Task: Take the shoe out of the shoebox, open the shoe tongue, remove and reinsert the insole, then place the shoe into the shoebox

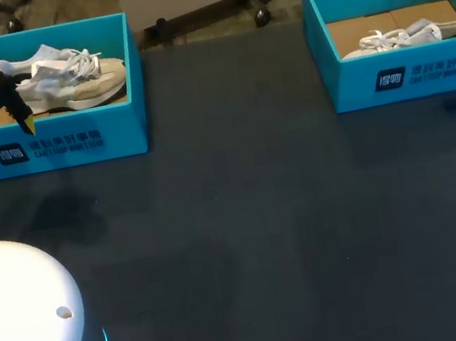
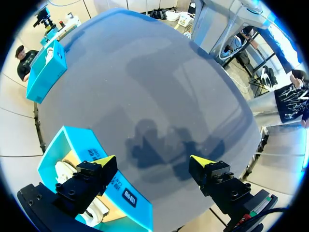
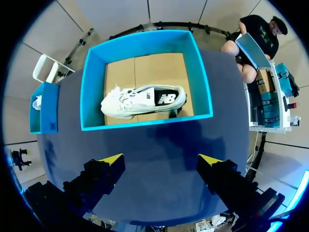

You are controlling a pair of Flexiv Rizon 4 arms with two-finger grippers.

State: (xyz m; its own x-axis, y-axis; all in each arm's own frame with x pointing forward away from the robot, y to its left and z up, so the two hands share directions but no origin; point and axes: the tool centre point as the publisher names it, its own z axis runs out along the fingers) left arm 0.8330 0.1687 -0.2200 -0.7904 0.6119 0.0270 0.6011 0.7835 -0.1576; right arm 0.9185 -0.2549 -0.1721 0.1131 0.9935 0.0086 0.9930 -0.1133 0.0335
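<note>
Two shoes lie boxed on the counter [image 1: 246, 220]: left shoe [image 1: 70, 79] in left box [image 1: 73, 143], right shoe [image 1: 416, 34] in right box [image 1: 410, 75]. Left gripper [image 1: 6, 145] hangs over its box's front wall, right gripper [image 3: 160, 159] before its box; all fingers open.

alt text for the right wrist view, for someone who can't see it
A white shoe lies in an open blue shoebox on a dark table, ahead of the right gripper, whose yellow-tipped fingers stand open and hold nothing. A second blue box sits off to one side of the first, apart from it.
</note>
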